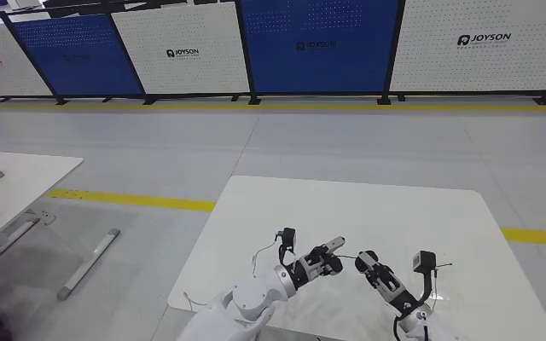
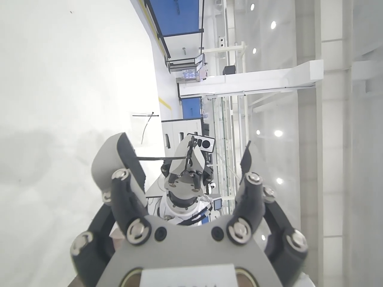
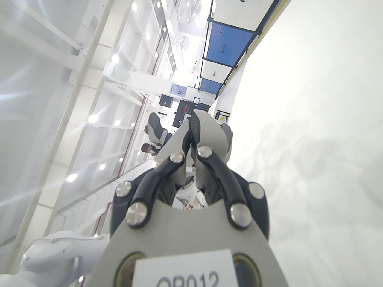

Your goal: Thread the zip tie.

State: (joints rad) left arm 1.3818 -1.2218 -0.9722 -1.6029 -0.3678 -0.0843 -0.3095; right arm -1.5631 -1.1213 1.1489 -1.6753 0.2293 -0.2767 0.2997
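Observation:
A thin black zip tie [image 2: 155, 158] is held in the air between my two grippers, well above the white table [image 1: 358, 205]. My right gripper [image 3: 191, 123] is shut on one end of it, as the left wrist view shows [image 2: 190, 150]. My left gripper [image 2: 186, 140] faces it and stands open, its fingers wide apart. The free end of the strap reaches the pad of one left finger [image 2: 136, 159]. In the top view the left gripper [image 1: 335, 250] and the right gripper [image 1: 365, 258] meet tip to tip near the table's front edge, with the tie [image 1: 348, 256] between them.
A second black zip tie [image 2: 146, 120] lies loose on the table beyond the right gripper, also seen in the top view [image 1: 439, 266]. A yellow floor line and blue and white panels stand behind the table.

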